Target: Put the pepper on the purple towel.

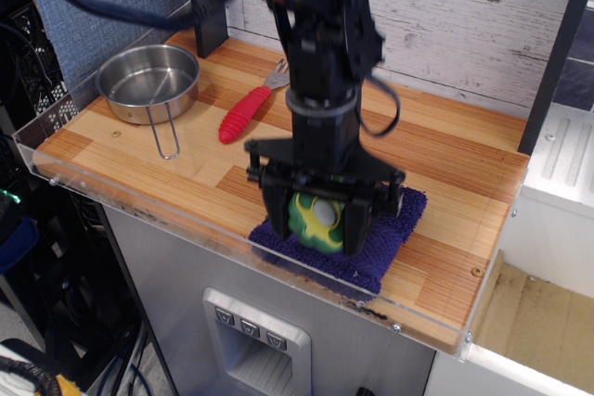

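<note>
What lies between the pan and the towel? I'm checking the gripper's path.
The red-handled fork lies on the board between the pan and the towel; nothing else sits on that stretch.

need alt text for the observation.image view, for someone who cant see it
A black robot gripper holds a green and yellow toy pepper just over a purple towel near the front edge of a wooden counter. Behind it to the left lie a red-handled fork and a steel pan.

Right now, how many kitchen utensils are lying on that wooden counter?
2: a steel pan at the back left corner, and a red-handled fork just right of it. The arm could hide more.
</note>
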### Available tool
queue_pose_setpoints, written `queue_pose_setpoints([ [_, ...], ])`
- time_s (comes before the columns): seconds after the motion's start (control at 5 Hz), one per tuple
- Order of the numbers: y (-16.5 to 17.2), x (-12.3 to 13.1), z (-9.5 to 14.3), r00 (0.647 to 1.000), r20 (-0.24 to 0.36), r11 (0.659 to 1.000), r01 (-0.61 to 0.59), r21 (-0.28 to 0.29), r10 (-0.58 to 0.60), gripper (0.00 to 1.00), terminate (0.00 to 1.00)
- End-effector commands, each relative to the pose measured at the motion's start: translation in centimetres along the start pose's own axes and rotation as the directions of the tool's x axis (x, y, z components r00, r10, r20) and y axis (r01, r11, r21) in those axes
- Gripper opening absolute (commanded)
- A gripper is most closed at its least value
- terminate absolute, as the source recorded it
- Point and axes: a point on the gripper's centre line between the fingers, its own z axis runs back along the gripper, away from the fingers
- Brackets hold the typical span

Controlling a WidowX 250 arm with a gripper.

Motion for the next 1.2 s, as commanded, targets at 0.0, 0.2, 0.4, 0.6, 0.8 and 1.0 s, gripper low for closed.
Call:
queue_pose_setpoints([
  [0.0,1.5,1.9,0.2,0.996,0.085,0.999,-0.012,0.033,0.010,0.00,0.00],
  [0.2,1.5,2.4,0.7,0.992,0.123,0.999,-0.002,0.043,-0.003,0.00,0.00],
  [0.4,1.2,2.5,0.8,0.991,0.131,0.999,0.016,0.038,-0.021,0.00,0.00],
  [0.6,1.0,2.4,1.1,0.990,0.141,0.999,0.022,0.024,-0.025,0.00,0.00],
  [0.8,1.2,2.3,1.5,0.987,0.158,1.000,0.007,-0.021,-0.004,1.00,0.00],
  [1.0,1.6,2.7,3.0,0.982,0.190,0.999,0.024,-0.036,-0.017,1.00,0.00],
])
